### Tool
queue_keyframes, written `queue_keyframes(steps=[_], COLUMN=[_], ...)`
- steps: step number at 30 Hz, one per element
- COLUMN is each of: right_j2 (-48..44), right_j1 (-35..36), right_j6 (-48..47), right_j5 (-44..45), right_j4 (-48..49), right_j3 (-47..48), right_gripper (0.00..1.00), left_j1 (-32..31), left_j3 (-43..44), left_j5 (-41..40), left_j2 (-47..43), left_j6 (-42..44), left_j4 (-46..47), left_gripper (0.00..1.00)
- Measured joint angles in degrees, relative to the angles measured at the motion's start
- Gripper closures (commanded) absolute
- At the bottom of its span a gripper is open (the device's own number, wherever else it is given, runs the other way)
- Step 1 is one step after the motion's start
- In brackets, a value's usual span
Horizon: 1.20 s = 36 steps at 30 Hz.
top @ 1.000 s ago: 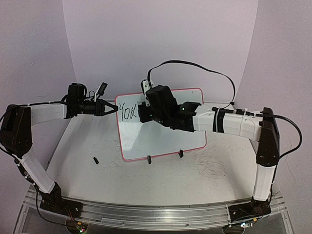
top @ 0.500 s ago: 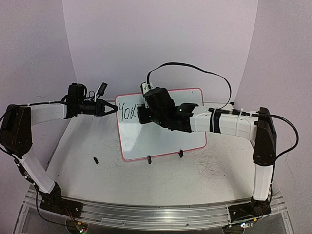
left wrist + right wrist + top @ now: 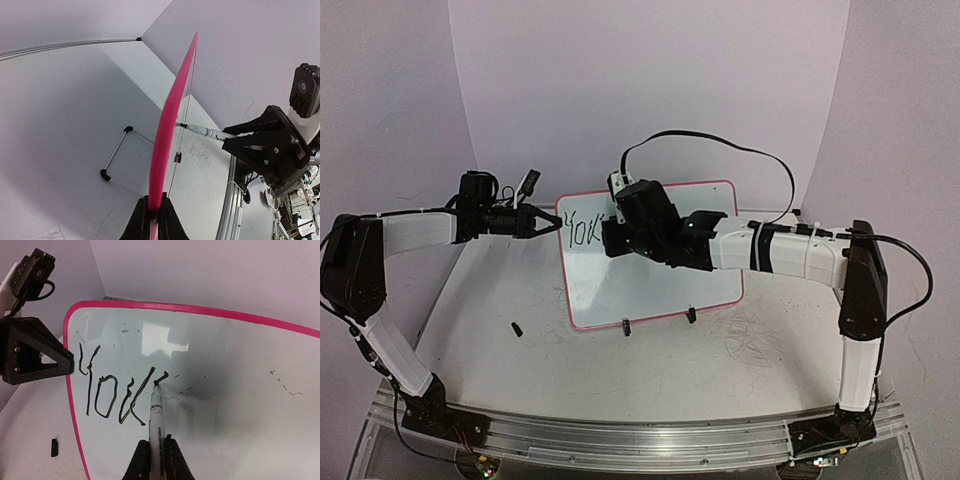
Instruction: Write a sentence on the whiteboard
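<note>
The whiteboard [image 3: 650, 280] stands upright on the table, with a red-pink rim and black clip feet; it also shows in the right wrist view [image 3: 240, 390]. My left gripper [image 3: 556, 226] is shut on its left rim, seen edge-on in the left wrist view [image 3: 170, 120] between my fingers [image 3: 154, 220]. My right gripper [image 3: 610, 238] is shut on a white marker [image 3: 156, 430], its black tip touching the board. The sentence [image 3: 120, 390] reads "You" plus a short stroke at the tip; in the top view [image 3: 584, 230] it sits at the board's upper left.
A small black marker cap [image 3: 516, 328] lies on the table left of the board, also in the right wrist view [image 3: 54, 447]. The board's wire stand [image 3: 117, 157] rests behind it. The right arm reaches across the board's front. Walls close in behind and at the sides.
My right gripper has shifted slightly with the marker on the board, adding a short stroke after "You". The left gripper and the board have not moved.
</note>
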Motion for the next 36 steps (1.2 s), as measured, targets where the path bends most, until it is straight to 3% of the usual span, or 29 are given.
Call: queue_keyframes(steps=[8,12,36], right_j2=[-8.2,-11.6,-3.2], right_j1=[2.3,0.2,-1.4], right_j6=[0.6,0.7,-2.6], right_j5=[-1.3,-0.5,-2.1], right_j4=[-0.5,1.1,2.7], right_j3=[-4.4,-6.1,-5.4], right_gripper=[1.00,1.00,1.00], left_j1=[0.0,0.0,0.0], left_j3=[0.0,0.0,0.0], left_j5=[0.0,0.0,0.1], left_j2=[0.0,0.0,0.0], left_j6=[0.2,0.4,0.4], left_j4=[0.0,0.0,0.0], left_gripper=[1.00,1.00,1.00])
